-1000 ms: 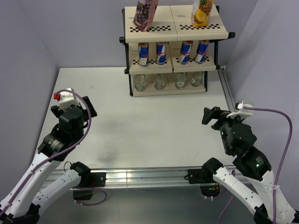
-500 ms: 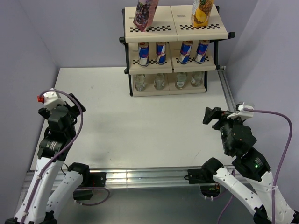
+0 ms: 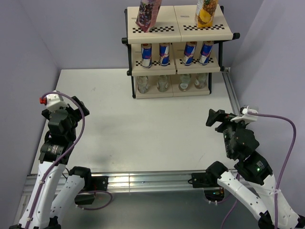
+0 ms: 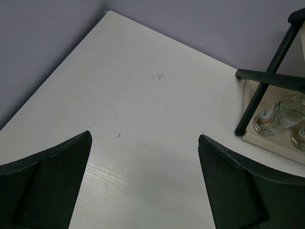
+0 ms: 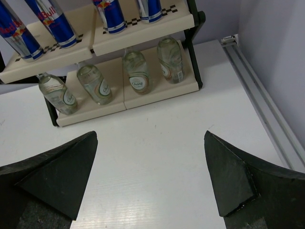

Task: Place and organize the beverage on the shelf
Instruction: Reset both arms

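The shelf (image 3: 178,29) stands at the table's far middle. A purple carton (image 3: 147,14) and a yellow carton (image 3: 206,13) stand on its top tier. Several blue-and-silver cans (image 3: 164,54) fill the middle tier and several clear bottles (image 3: 163,83) the bottom tier. My left gripper (image 3: 80,108) is open and empty over the table's left side, far from the shelf; its wrist view (image 4: 144,136) shows bare table and a shelf corner (image 4: 259,95). My right gripper (image 3: 215,118) is open and empty at the right; its wrist view (image 5: 150,133) shows the bottles (image 5: 136,71) and cans (image 5: 110,14).
An aluminium rail (image 3: 232,98) runs along the table's right edge and shows in the right wrist view (image 5: 259,95). Another rail (image 3: 143,179) lies along the near edge. Purple walls close the left, back and right sides.
My left arm has pulled back to the left, then barely shifted. My right arm has hardly moved. The drinks have not moved.
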